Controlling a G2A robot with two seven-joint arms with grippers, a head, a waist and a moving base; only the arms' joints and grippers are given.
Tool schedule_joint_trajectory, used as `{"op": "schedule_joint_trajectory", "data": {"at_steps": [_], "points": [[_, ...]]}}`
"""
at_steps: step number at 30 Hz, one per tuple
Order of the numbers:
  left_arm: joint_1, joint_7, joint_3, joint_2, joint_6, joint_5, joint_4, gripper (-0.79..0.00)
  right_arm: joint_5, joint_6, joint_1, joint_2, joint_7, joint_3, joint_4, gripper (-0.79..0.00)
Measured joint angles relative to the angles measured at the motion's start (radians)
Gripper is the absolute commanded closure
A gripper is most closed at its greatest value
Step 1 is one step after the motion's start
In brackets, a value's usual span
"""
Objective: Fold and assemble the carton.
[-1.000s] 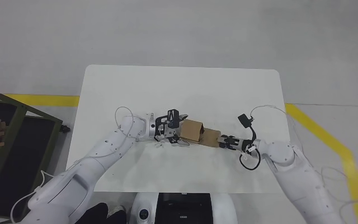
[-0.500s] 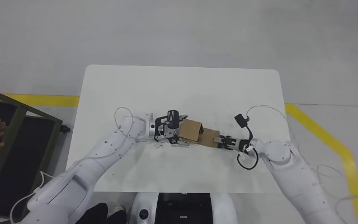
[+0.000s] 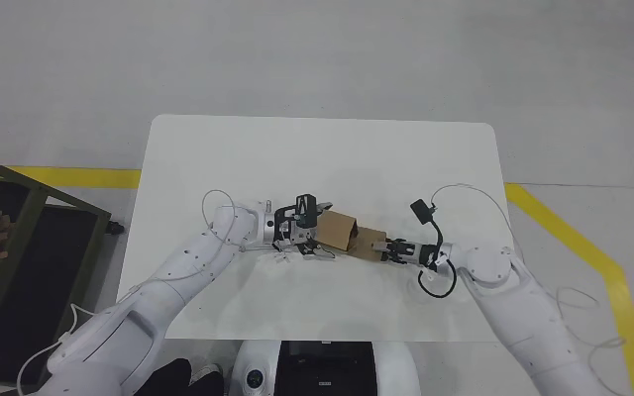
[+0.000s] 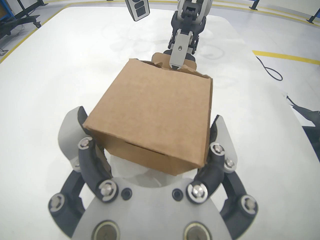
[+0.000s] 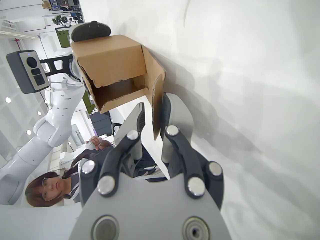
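A small brown cardboard carton (image 3: 340,231) lies on its side near the middle of the white table (image 3: 218,158). My left gripper (image 3: 303,235) is open around its closed end, one finger on each side wall (image 4: 147,119). The carton (image 4: 155,106) points its open end away from that wrist. My right gripper (image 3: 391,248) is at the open end, shut on a side flap (image 5: 156,101) that stands between its fingers (image 5: 175,111). In the right wrist view the carton (image 5: 110,56) shows its hollow inside, with a ragged upper flap edge. The right gripper (image 4: 178,62) touches the carton's far edge.
A dark green cart (image 3: 40,247) stands off the table's left side. Yellow floor tape (image 3: 555,228) runs past the right side. A thin cable (image 3: 466,193) loops from the right wrist over the table. The table's far half is bare.
The right gripper has moved a little left toward the carton, pushing the flap closer to the open end. The left gripper and the carton's body have stayed in place.
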Motion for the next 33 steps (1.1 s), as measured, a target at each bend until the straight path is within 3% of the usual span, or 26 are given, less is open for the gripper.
{"op": "schedule_joint_trajectory", "data": {"at_steps": [12, 33], "points": [[0.002, 0.002, -0.004, 0.002, -0.001, 0.001, -0.001, -0.785, 0.012, -0.013, 0.023, -0.007, -0.004, -0.021, -0.025, -0.120], [0.001, 0.006, -0.004, 0.002, -0.007, 0.004, -0.008, -0.785, -0.102, 0.188, 0.063, -0.012, -0.045, -0.063, -0.123, -0.114]]}}
